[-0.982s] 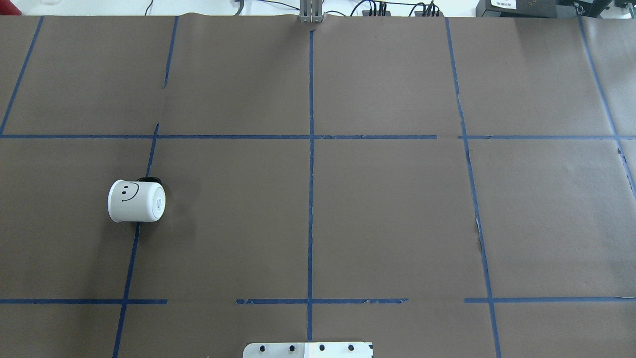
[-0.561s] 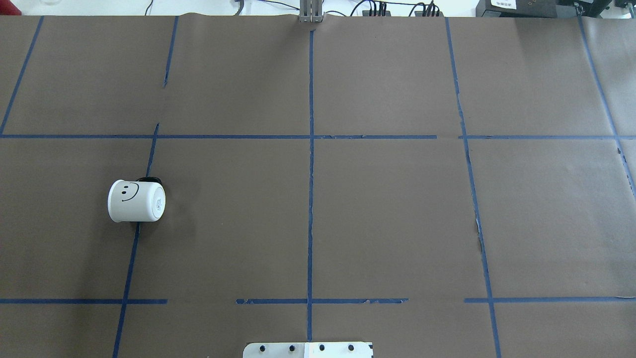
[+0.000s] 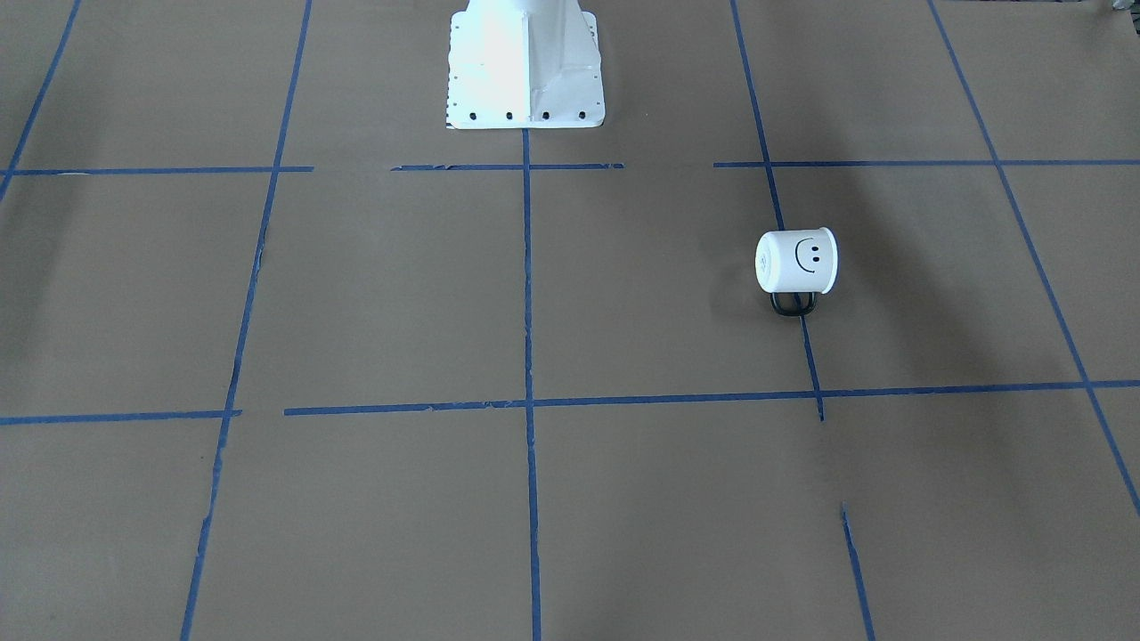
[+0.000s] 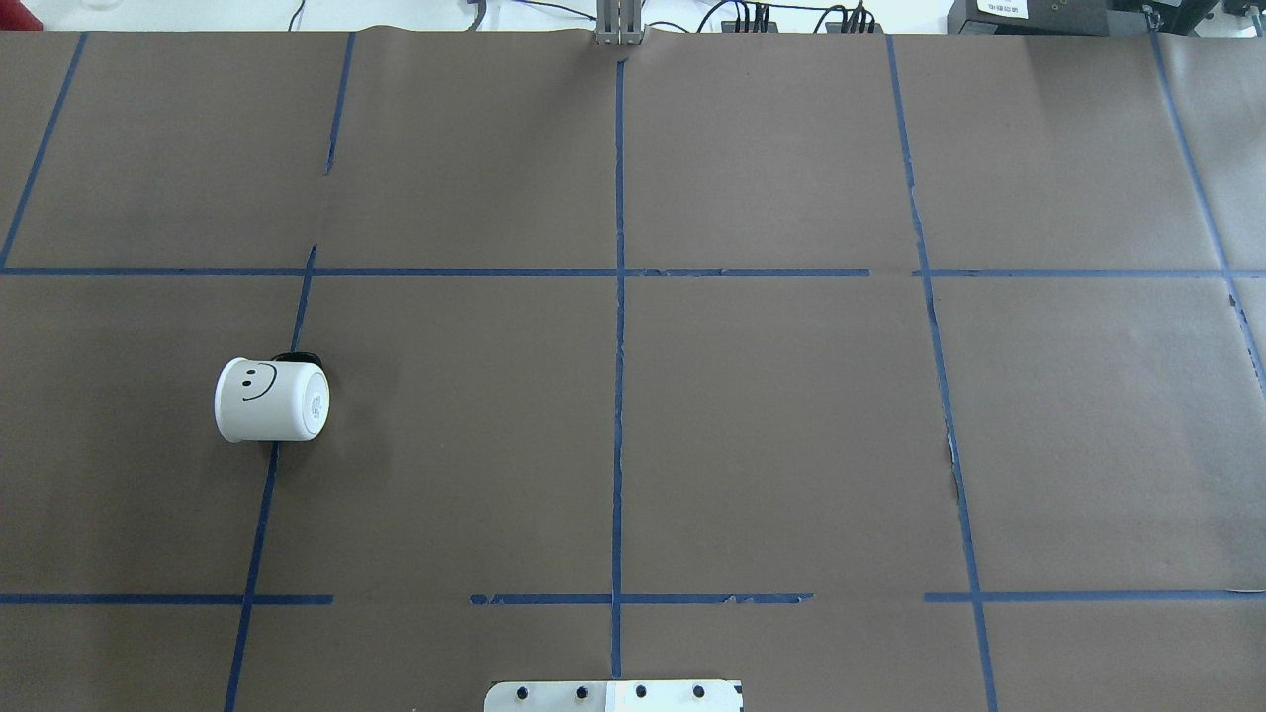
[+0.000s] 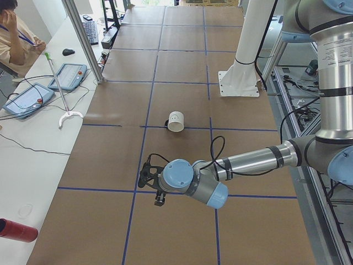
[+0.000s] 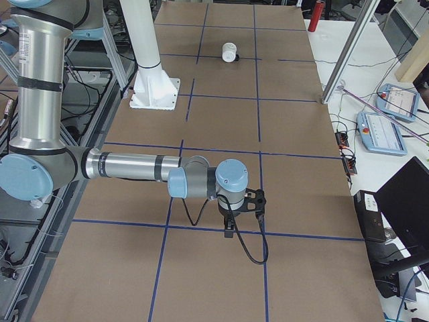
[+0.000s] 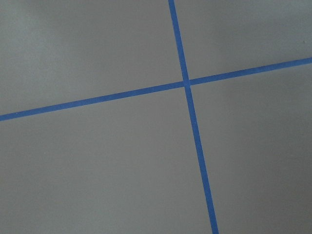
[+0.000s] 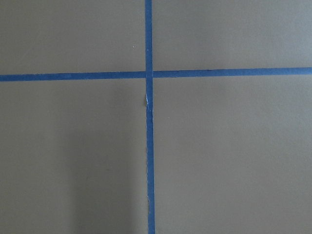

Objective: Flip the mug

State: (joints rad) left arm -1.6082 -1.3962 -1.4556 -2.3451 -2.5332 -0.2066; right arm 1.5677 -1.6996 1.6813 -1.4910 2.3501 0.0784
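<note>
The mug [image 4: 269,399] lay on its side, middle left in the overhead view; the left gripper [image 5: 154,190] and right gripper [image 6: 234,225] were spread

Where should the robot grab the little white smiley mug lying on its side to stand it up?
Probably the rim of the small white smiley-face mug. It lies on its side, open mouth toward the robot's left, black loop handle low on the far side, so come from the left: one finger inside the mouth, one on top.
</note>
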